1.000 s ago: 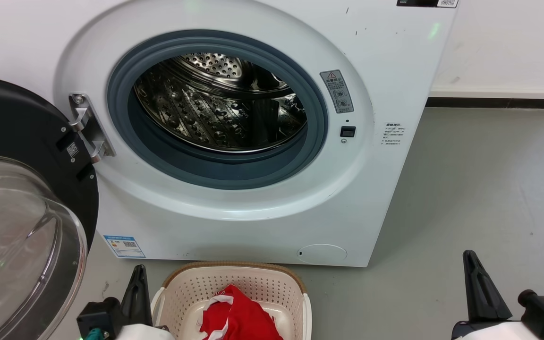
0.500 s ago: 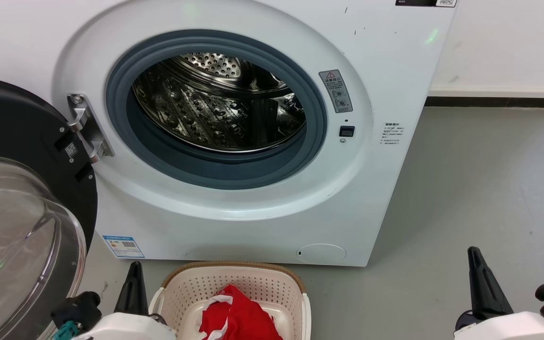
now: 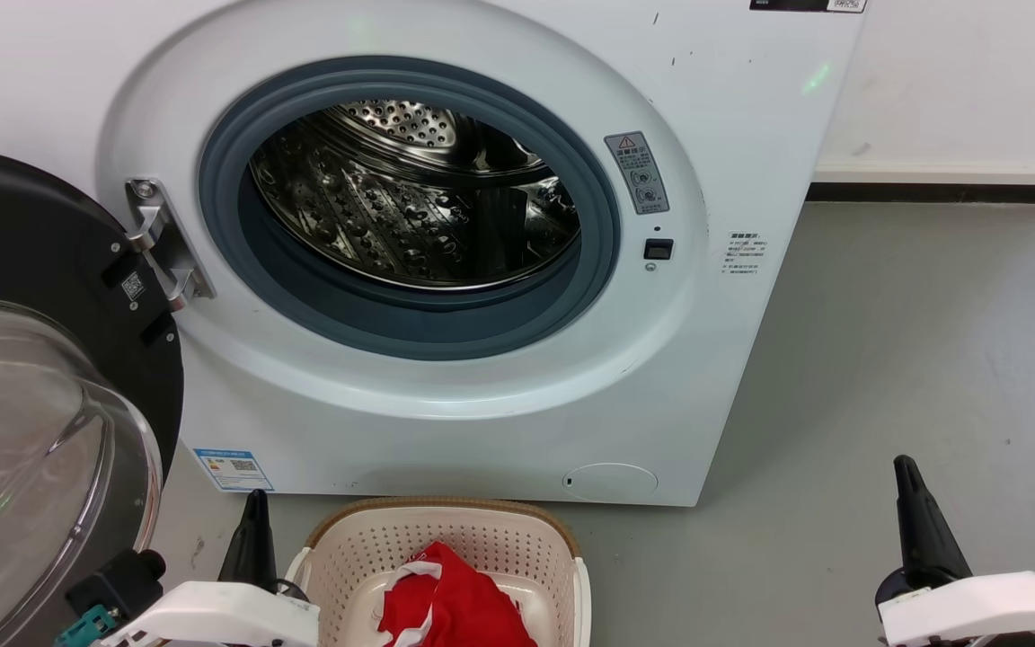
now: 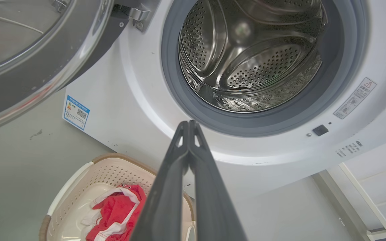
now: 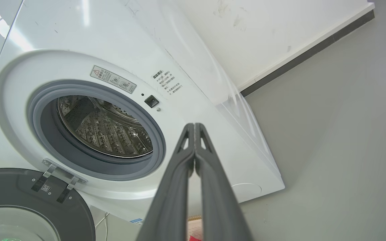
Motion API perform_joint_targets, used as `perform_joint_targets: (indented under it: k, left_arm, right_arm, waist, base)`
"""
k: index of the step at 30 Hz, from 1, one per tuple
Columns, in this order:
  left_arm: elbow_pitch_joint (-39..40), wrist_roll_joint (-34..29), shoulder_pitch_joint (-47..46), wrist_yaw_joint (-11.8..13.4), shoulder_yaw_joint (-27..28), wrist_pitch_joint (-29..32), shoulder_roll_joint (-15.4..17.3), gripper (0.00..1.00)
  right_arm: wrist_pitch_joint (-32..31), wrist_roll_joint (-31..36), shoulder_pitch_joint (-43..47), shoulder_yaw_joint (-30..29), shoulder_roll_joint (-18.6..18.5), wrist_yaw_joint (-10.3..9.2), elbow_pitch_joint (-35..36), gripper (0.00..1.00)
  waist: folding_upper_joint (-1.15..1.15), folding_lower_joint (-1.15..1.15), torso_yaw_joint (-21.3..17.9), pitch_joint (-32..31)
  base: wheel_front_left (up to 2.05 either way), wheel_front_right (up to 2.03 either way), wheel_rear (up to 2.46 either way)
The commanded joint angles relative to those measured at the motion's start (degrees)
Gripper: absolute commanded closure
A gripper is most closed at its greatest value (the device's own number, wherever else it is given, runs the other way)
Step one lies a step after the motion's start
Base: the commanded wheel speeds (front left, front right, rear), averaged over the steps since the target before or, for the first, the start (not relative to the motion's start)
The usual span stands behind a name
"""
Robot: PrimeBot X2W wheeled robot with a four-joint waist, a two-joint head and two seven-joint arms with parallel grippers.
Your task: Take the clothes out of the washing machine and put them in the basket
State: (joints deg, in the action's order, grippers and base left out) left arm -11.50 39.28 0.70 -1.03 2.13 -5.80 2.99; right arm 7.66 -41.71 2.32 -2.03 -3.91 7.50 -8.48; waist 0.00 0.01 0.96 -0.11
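1 heap: red clothes [image 3: 464,602] (white-trimmed) in basket [image 3: 365,548]

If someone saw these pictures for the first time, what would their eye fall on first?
The large white washing machine stands in the middle of the head view, and its shiny steel drum has no laundry visible inside. Its glass door hangs open at the left. Below, bright red clothes lie in the cream basket on the floor.

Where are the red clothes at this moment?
In the head view the clothes lie inside the basket at bottom centre, which stands on the floor just in front of the washing machine.
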Motion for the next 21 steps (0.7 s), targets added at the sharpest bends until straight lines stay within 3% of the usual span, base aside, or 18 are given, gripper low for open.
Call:
perform_joint_targets:
  k: [1,21]
  left_arm:
    - [0.49,1.86,-1.56,-0.49,0.32,0.3,0.04,1.0]
    - [-0.45,17.98,-3.37,-2.41,1.64,4.15,-0.01,1.0]
  right_arm:
    - [-0.31,-2.05,-1.52,-0.11,-0.52,0.01,0.31,1.0]
    - [-4.0,-18.13,-3.86,-0.6,-0.74,0.0,-1.48,1.0]
  waist:
    - [0.0,-0.01,-0.01,0.0]
    - [0.0,-0.01,-0.24,0.07]
  base:
    - [0.0,0.0,0.0]
    - [0.0,0.0,0.0]
